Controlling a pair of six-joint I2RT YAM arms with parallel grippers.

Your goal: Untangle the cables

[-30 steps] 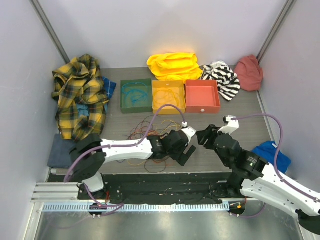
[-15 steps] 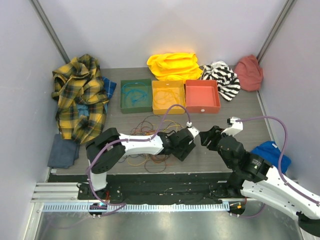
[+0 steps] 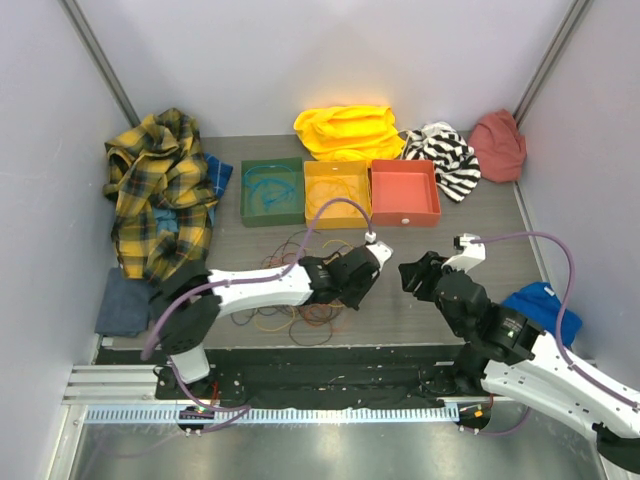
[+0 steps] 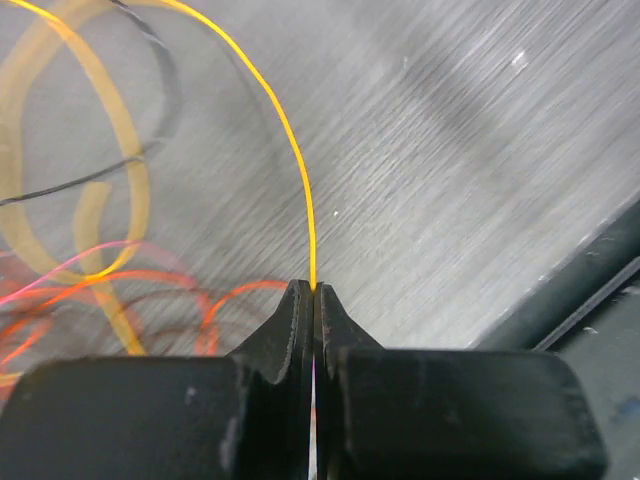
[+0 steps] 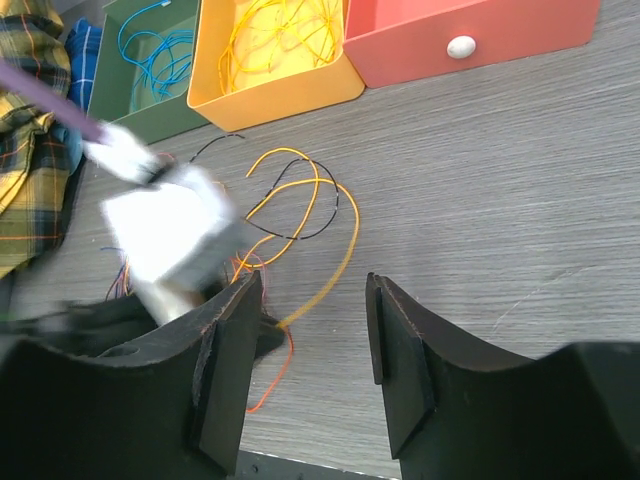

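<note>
The left hand (image 4: 314, 293) is closed tight on one yellow-orange cable (image 4: 296, 160). The cable rises from between the pressed-together fingertips and curves away over the grey table (image 4: 470, 140). The rest of the cables (image 3: 300, 320) lie as a loose bunch of yellow-orange, red and dark loops near the table's near edge, a little left of its middle. The left hand sits low at the right side of the bunch.

The right hand (image 5: 312, 282) hangs just to the right of the left one, near but apart. Its jaws are partly spread with nothing between them, and the end of a yellow loop (image 5: 335, 255) lies on the table below.

Three trays stand in a row towards the far edge. The green tray (image 3: 244, 195) holds a teal cable, the yellow tray (image 3: 337, 225) holds yellow wires, and the red tray (image 3: 404, 190) is beside it. A plaid shirt (image 3: 160, 200) is heaped along the left edge, and a blue cloth (image 3: 545, 303) lies at the right edge.
</note>
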